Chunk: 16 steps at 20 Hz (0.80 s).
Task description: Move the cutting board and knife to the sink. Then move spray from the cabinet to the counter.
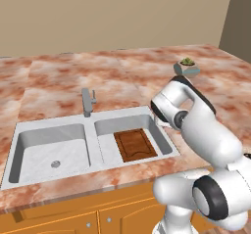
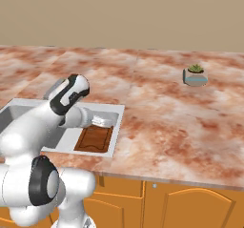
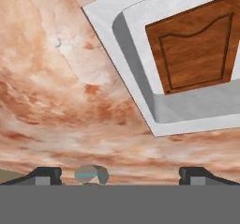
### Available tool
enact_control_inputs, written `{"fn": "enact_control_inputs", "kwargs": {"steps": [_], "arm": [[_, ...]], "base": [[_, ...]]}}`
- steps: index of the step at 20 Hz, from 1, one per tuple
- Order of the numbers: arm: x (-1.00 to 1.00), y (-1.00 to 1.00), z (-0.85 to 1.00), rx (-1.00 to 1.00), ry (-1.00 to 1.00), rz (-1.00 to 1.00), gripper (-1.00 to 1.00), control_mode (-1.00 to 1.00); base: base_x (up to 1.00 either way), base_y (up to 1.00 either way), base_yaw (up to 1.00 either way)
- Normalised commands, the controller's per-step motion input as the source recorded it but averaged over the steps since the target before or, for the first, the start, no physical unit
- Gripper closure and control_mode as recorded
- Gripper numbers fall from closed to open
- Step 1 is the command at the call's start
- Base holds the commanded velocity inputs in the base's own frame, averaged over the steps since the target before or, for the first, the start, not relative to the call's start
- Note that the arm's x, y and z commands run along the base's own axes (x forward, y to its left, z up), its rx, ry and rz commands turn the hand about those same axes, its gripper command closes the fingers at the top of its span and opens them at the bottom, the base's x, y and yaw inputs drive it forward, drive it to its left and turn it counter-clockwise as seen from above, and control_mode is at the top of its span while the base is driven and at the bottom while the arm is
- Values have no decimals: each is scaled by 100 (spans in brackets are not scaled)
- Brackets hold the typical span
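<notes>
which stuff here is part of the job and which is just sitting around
Part of the job:
- cutting board, lying in the right basin
- sink
- counter
- gripper, jaws open, holding nothing

Just sitting around:
- potted succulent, on the counter
- faucet, behind the sink

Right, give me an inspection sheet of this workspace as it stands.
Surface: marbled counter with a double-basin sink and faucet.
Job's things: cutting board lies flat in the right basin; cabinet under the counter; knife and spray not seen.
Clutter: small potted succulent on the counter, apart from the sink.
Hand: hand open, holding nothing, over the counter beside the sink rim.
Cables: nothing seen.
Surroundings: plain beige wall; orange drawers below.
</notes>
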Motion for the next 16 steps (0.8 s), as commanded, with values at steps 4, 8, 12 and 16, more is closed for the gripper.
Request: {"fn": "enact_control_inputs", "kwargs": {"steps": [4,8,12,16], "arm": [[-28,54,100,10,1,-11,-100,-100],[-2,18,91,10,-22,-24,-100,-100],[-10,18,63,19,-41,-66,-100,-100],[2,27,70,0,-38,-50,-100,-100]], "base": [[0,0,0],[0,0,0],[0,0,0],[0,0,0]]}}
